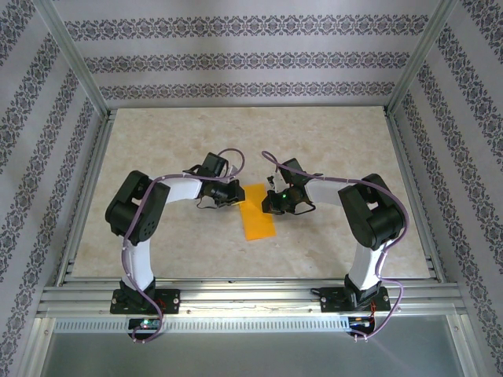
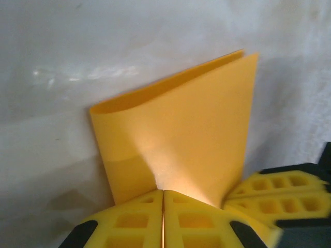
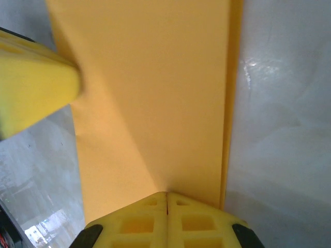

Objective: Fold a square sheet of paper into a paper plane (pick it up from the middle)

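- The left pincer (image 2: 163, 205) is seen closing: its two yellow foam pads (image 2: 132, 222) are almost together with a thin gap, and the near edge of the sheet of paper (image 2: 181, 150) is seen at their tips.
- The right pincer (image 3: 166, 206) is clenched on the sheet. Its pads (image 3: 199, 222) are closed along a thin seam, and the orange paper is seen running up and away from that seam.
- In the left wrist view, the yellow pads of the right pincer (image 2: 276, 199) are seen at the lower right, at the sheet's corner and just beside the left pair.
- In the right wrist view, one blurred yellow pad of the left pincer (image 3: 31, 95) is seen against the left edge of the sheet.
- The sheet is shown folded in two. Two layers are seen slightly parted along the far edge in the left wrist view, and a thin strip of a second layer is shown along the right edge in the right wrist view.
- From above, the sheet (image 1: 258, 216) is seen as a narrow orange rectangle on the bench (image 1: 338, 149), near its middle. Its far half is flanked by the two pincers and its near half is pointed toward the arm bases.
- The bench is pale and marbled, and it is bounded by metal rails (image 1: 236, 294) and patterned walls (image 1: 236, 63).
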Tool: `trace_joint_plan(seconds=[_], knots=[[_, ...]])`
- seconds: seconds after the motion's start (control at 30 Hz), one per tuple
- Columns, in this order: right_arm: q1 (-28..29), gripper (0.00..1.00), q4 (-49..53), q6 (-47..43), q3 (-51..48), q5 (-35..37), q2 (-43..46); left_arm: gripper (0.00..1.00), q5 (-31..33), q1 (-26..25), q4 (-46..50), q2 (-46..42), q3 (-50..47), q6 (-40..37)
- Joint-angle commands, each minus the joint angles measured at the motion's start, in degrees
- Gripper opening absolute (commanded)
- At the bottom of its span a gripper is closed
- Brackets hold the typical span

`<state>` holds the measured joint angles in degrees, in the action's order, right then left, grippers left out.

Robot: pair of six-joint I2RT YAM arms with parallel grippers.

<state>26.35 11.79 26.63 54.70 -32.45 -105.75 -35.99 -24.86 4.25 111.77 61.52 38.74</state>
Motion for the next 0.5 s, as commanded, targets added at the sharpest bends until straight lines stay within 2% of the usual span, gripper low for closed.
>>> trace_joint_plan(seconds=[0.0,0.17,0.47], knots=[[-0.9,0.0,9.0,-0.4,-3.3,8.2,-3.6,0.06,2.2,1.2,2.1,1.3,-0.7,-1.4],[-0.8,0.0,8.9,-0.3,-3.6,8.0,-3.5,0.0,2.3,1.7,1.7,1.3,-1.0,-0.1],[-0.9,0.0,8.9,-0.1,-3.3,7.8,-3.4,0.0,0.0,1.7,4.5,-1.7,4.2,0.7]])
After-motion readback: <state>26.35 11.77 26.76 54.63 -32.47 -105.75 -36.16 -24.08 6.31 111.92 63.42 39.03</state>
